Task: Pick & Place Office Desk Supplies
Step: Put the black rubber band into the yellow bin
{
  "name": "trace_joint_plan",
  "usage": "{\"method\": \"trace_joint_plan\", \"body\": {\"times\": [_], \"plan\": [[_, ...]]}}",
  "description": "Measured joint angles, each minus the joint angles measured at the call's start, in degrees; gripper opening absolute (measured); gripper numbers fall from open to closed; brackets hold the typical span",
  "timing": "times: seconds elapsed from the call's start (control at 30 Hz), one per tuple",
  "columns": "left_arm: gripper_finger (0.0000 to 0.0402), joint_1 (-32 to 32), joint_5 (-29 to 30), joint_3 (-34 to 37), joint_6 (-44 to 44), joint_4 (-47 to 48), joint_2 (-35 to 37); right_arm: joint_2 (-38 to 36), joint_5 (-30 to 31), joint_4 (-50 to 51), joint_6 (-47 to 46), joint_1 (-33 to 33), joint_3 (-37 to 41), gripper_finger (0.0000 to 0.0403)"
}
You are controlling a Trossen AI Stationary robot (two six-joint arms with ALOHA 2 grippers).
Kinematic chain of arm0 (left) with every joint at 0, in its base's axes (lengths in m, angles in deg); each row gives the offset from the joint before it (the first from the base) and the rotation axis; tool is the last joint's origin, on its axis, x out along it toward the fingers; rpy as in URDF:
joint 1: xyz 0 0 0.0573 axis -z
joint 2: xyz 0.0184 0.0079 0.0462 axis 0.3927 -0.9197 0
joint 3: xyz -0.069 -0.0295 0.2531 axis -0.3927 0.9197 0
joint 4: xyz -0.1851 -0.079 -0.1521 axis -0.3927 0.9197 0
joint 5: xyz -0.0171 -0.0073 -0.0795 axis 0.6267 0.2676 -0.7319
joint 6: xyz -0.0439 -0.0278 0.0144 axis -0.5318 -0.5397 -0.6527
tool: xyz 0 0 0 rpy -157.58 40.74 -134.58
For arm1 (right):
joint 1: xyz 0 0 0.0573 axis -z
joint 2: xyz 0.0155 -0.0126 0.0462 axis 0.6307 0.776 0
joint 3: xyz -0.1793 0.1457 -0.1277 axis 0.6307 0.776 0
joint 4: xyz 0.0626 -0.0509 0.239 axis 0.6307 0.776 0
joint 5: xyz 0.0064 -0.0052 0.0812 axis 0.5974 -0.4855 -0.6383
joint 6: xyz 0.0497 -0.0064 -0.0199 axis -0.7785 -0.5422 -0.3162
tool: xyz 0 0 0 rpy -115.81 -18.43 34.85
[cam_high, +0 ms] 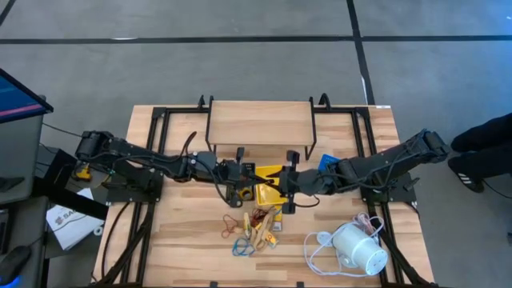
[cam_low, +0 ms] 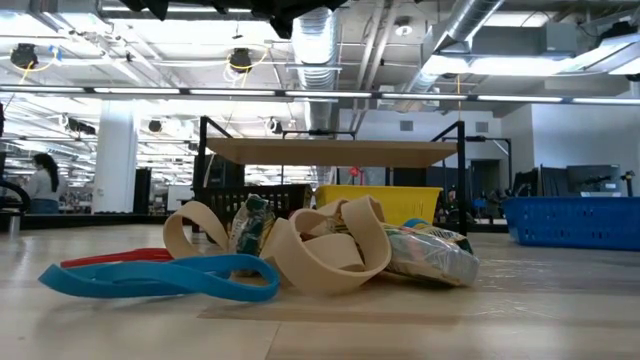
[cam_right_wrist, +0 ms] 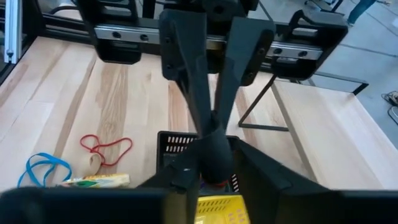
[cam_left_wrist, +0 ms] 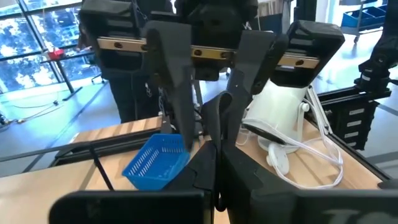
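Tan, blue and red make up the supplies (cam_high: 254, 226), a small loose heap on the bench (cam_high: 184, 240) near its front edge, just in front of both tools. From the low view we see a blue band (cam_low: 165, 278) lying flat in a long loop, a red band (cam_low: 115, 259) just behind it, several wide tan loops (cam_low: 330, 250) curled upright and leaning on one another, and a crumpled printed packet (cam_low: 430, 255) touching them. From above we can count one blue band, one red band and at least three tan pieces; the rest of the heap is too tangled to count.

We count three trays: a yellow tray (cam_high: 268, 178) between the two tools, a blue tray (cam_high: 327, 162) under the right arm, and a black tray (cam_right_wrist: 180, 144) seen past the right tool's fingers. One white device (cam_high: 358, 249) with a cord lies at the bench's front right, well apart from the heap.

Our left tool (cam_high: 238, 190) hangs over the yellow tray's left edge with its fingers shut on a black loop. Our right tool (cam_high: 286, 192) hangs over the tray's right edge; its fingers are still slightly apart, and we cannot tell whether anything is pinched between them.
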Motion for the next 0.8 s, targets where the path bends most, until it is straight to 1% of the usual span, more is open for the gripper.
{"method": "trace_joint_plan", "body": {"times": [0.07,0.1,0.2,0.3,0.4,0.5,0.6,0.73,0.8], "plan": [[0.0007,0.0,0.0,0.0,0.0,0.0,0.0,0.0,0.0,0.2,0.5,0.2,0.0,0.0036],[0.0010,0.0,0.1,0.0,0.1,0.0,0.0,0.0,0.2,0.3,0.9,0.3,0.0,0.0019],[0.0033,-0.1,0.6,-0.1,2.1,1.3,0.0,0.1,3.6,1.2,1.1,0.1,0.0,0.0007],[0.0066,0.1,0.3,0.1,5.3,6.7,1.4,0.1,7.2,6.2,-1.3,0.6,0.0,0.0004],[0.0101,0.1,0.0,0.0,7.2,9.3,3.5,1.4,7.9,7.4,-2.5,1.9,0.8,0.0003],[0.0132,0.1,0.1,0.0,7.5,13.2,6.3,3.4,5.0,7.0,-2.9,3.4,1.1,0.0002],[0.0155,0.1,0.3,0.0,7.3,17.7,11.2,6.6,1.2,7.3,-3.0,5.3,1.1,0.0002],[0.0167,0.7,2.9,0.0,5.7,23.8,17.3,11.9,-8.4,9.8,-5.2,8.9,1.1,0.0002],[0.0167,1.5,4.5,0.0,5.5,26.0,19.5,14.9,-11.5,11.0,-7.2,10.4,1.1,0.0011]]}}
